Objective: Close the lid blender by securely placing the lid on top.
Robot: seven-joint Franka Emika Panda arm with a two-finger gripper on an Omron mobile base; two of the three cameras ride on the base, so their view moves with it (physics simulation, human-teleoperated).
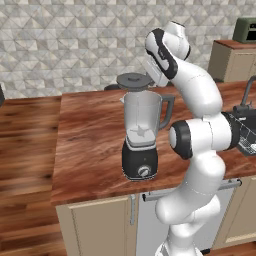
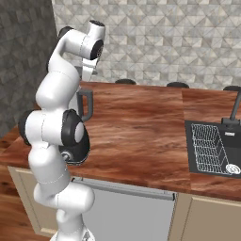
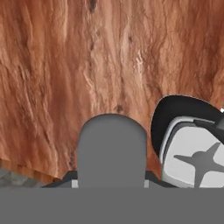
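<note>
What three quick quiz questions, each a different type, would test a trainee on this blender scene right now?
1. True or false: the lid is already seated flush on the blender jar's rim.
2. Multiple choice: what does the claw hold? A) the jar handle B) the lid C) nothing
3. Fill in: at the counter's right end, a wire rack sits inside the ____.

Key:
1. False. In the left base view the lid sits above the rim, off toward the back left.
2. B. The claw is shut on the lid.
3. sink
</note>
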